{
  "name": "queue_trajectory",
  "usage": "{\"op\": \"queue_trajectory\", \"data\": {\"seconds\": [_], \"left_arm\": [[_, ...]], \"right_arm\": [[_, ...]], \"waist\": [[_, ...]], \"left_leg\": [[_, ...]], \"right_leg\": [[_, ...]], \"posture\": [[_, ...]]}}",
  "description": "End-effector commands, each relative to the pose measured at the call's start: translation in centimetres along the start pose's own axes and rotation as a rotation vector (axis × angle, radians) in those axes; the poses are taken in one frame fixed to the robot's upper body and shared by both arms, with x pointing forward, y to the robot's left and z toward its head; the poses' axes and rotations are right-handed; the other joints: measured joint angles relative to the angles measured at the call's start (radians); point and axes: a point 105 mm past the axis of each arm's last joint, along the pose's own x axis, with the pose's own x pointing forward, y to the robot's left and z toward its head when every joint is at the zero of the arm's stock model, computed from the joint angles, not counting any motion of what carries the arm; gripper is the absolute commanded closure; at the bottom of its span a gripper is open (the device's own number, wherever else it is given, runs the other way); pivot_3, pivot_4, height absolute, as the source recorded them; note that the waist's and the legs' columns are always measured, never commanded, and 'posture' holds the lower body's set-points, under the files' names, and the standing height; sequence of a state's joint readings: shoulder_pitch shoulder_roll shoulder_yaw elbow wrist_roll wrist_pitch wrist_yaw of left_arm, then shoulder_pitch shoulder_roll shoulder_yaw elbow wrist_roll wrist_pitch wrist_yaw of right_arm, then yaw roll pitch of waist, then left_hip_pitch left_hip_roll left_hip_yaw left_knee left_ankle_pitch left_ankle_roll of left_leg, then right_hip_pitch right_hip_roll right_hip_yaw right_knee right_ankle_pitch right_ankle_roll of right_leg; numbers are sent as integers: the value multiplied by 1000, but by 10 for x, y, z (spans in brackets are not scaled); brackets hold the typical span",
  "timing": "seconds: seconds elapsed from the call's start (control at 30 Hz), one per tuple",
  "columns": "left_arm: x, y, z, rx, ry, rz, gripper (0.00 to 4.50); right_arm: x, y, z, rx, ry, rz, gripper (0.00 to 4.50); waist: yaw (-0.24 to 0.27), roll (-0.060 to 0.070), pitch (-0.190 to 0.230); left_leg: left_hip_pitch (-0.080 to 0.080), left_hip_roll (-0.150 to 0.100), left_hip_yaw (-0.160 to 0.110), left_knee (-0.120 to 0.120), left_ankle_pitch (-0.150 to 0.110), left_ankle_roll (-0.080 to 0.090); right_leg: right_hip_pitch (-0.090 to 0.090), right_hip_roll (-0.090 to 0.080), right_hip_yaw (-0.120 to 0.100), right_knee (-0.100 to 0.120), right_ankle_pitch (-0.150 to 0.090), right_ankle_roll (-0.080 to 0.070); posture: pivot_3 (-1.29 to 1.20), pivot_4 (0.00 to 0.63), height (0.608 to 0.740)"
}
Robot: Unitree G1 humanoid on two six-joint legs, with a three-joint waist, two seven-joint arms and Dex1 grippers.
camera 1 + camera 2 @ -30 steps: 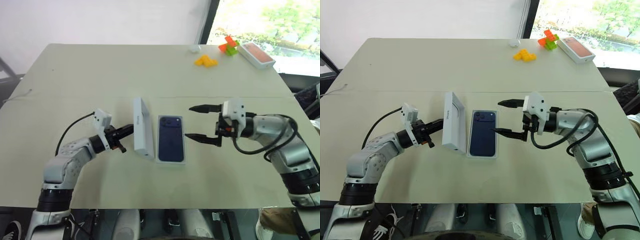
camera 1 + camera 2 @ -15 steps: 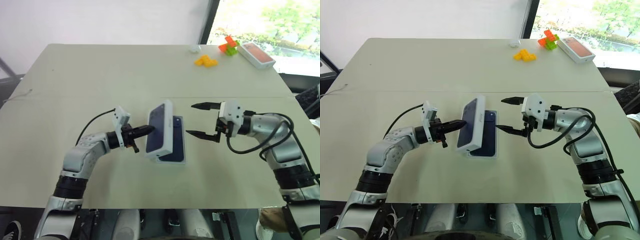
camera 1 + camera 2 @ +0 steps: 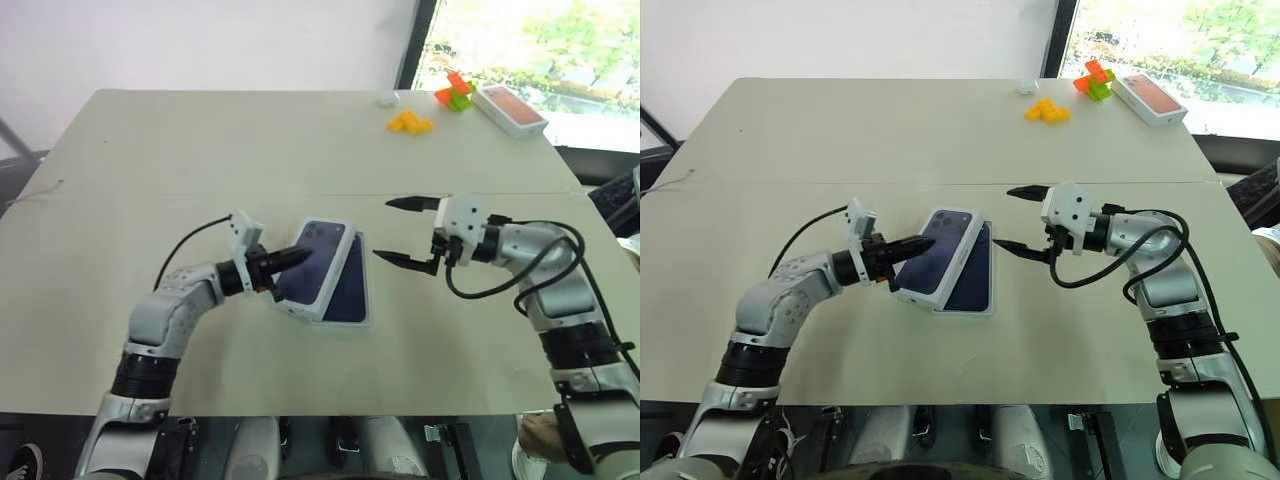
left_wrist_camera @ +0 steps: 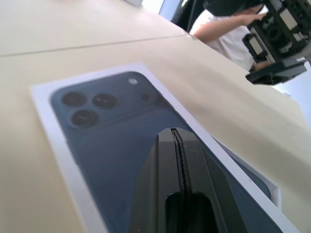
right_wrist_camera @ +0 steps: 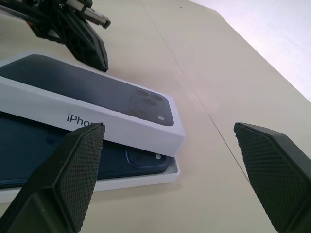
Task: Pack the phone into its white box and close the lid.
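- Table (image 3: 200, 150): broad bare surface ahead of and to both sides of the centre group; free passage.
- Lid (image 3: 312, 268): tilted over the box (image 3: 352, 318), its left edge low and its right edge raised; blocks approach to the phone (image 5: 73, 160) from above and left.
- Left gripper (image 3: 300, 256): fingers pressed together on the lid top; occupies the left side.
- Right gripper (image 3: 402, 232): fingers spread wide, just right of the box; a bare strip lies between.
- Far right corner: yellow blocks (image 3: 411, 122), orange-green blocks (image 3: 453, 92), red-topped box (image 3: 511, 108); well apart.
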State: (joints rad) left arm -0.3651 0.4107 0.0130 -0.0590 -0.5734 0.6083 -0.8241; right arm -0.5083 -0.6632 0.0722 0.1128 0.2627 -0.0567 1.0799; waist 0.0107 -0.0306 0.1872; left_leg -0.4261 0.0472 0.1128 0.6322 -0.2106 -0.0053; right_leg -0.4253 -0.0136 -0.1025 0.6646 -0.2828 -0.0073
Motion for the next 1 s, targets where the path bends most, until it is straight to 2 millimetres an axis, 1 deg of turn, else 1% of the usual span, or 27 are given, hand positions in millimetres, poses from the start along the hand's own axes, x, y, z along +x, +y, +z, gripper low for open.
{"op": "queue_trajectory", "data": {"seconds": [0.03, 0.1, 0.17, 0.23, 0.3, 0.37, 0.4, 0.43, 0.53, 0.63, 0.67, 0.8, 1.0], "left_arm": [[-13, 8, 14, 54, -30, 59, 4500], [-19, 14, 17, 70, -30, 94, 4500], [-27, 26, 18, 77, -16, 154, 4500], [-37, 39, 14, 100, 21, 208, 4500], [-42, 52, 6, 117, 64, 270, 4500], [-44, 60, -2, 103, 92, 292, 4500], [-45, 61, -7, 95, 110, 294, 4500], [-45, 62, -13, 98, 135, 291, 4500], [-35, 57, -26, 73, 177, 255, 4500], [-19, 43, -32, 28, 193, 183, 4500], [-14, 41, -35, 26, 206, 171, 4500], [-3, 31, -43, -23, 253, 118, 4500], [10, 15, -49, -52, 308, 27, 4500]], "right_arm": [[3, -3, 11, -43, -33, -9, 40], [4, -2, 9, -42, -23, -3, 40], [6, 0, 9, -45, -17, 5, 40], [11, 7, 7, -36, 2, 31, 40], [16, 9, 4, -15, 28, 31, 40], [19, 13, 6, 85, 10, 57, 539], [20, 16, 7, 100, 7, 72, 792], [21, 19, 7, 89, 14, 80, 1206], [25, 25, 4, 71, 39, 77, 2735], [27, 31, -1, 61, 69, 81, 4271], [27, 33, -4, 51, 82, 84, 4394], [28, 40, -10, 19, 119, 93, 4394], [31, 38, -12, -3, 138, 76, 4394]], "waist": [[0, 0, 0], [1, 0, 0], [1, 0, 0], [1, 0, 0], [0, 0, 0], [0, 0, 0], [0, 0, 0], [1, 0, 0], [3, 0, 0], [5, 0, 0], [4, 0, 0], [3, 0, -1], [2, 1, -1]], "left_leg": [[0, 0, 0, 0, 0, 0], [0, 0, 0, 0, 0, 0], [0, 0, 0, 1, 0, 0], [0, 0, 0, 1, 0, 0], [0, 0, 0, 1, 0, 0], [0, 0, 0, 1, 0, 0], [0, 0, 0, 1, 0, 0], [0, 0, 0, 1, 0, 0], [0, 0, 0, 1, 0, 0], [0, 0, 0, 1, 0, 0], [0, 0, 0, 2, 0, 0], [1, -1, 0, 3, 0, 0], [1, 0, 0, 3, 0, 0]], "right_leg": [[0, 0, 0, 0, 0, 0], [0, 0, 0, 0, 0, 0], [0, 0, 0, 0, 0, 0], [0, 0, 0, 0, 0, 0], [0, 0, 0, 0, 0, 0], [0, 0, 0, 1, 0, 0], [0, 0, 0, 1, 0, -1], [0, 0, 0, 1, 0, -1], [0, -1, 0, 1, 0, -1], [1, -1, 0, 1, 0, -1], [1, -1, 0, 1, 0, -1], [2, -2, 0, 1, 0, -1], [2, -1, 0, 2, 0, -1]], "posture": [[0, 150, 737], [0, 150, 737], [0, 150, 737], [0, 150, 737], [0, 150, 737], [0, 150, 737], [0, 150, 737], [0, 150, 737], [0, 150, 737], [0, 150, 737], [0, 150, 737], [0, 150, 737], [0, 150, 737]]}}
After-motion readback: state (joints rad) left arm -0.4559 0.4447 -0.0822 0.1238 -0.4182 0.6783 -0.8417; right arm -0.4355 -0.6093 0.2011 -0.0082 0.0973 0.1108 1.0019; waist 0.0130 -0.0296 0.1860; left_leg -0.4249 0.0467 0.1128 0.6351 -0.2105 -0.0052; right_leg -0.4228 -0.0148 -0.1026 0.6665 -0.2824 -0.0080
